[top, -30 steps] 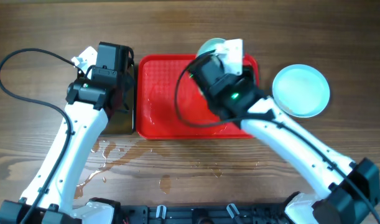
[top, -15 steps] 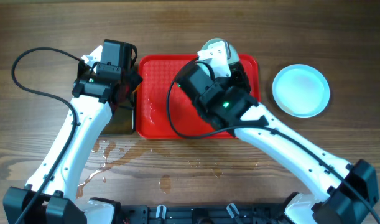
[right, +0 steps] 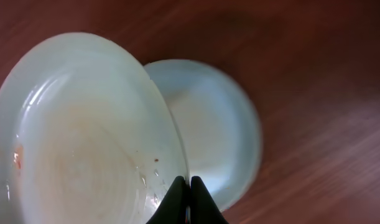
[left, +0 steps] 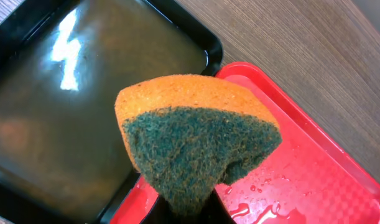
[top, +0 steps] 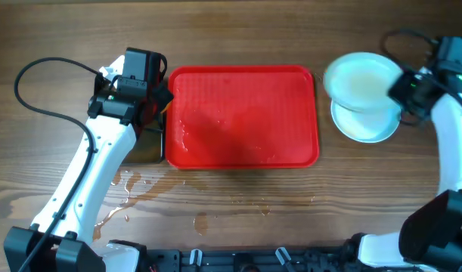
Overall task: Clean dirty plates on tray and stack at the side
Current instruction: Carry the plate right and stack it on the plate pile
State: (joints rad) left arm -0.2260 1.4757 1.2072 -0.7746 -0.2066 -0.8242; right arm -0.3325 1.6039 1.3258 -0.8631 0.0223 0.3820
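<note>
The red tray [top: 242,113] lies in the middle of the table, wet and with no plate on it. To its right, my right gripper [top: 398,94] is shut on the rim of a pale plate [top: 359,79] with faint orange streaks. It holds that plate tilted just above a second plate [top: 364,128] resting on the table. In the right wrist view the fingers [right: 188,190] pinch the held plate [right: 84,137], with the lower plate [right: 221,124] behind it. My left gripper [top: 159,98] is shut on an orange and green sponge [left: 199,134] over the tray's left edge [left: 301,174].
A black tray of brownish water [left: 59,93] sits against the red tray's left side, partly under my left arm. Water puddles [top: 128,193] spread on the wood in front of it. A black cable [top: 34,83] loops at the far left.
My right arm has carried the plate off the back of the red tray and rightward to above the plate on the table. The left arm shifted slightly toward the tray, then held still.
</note>
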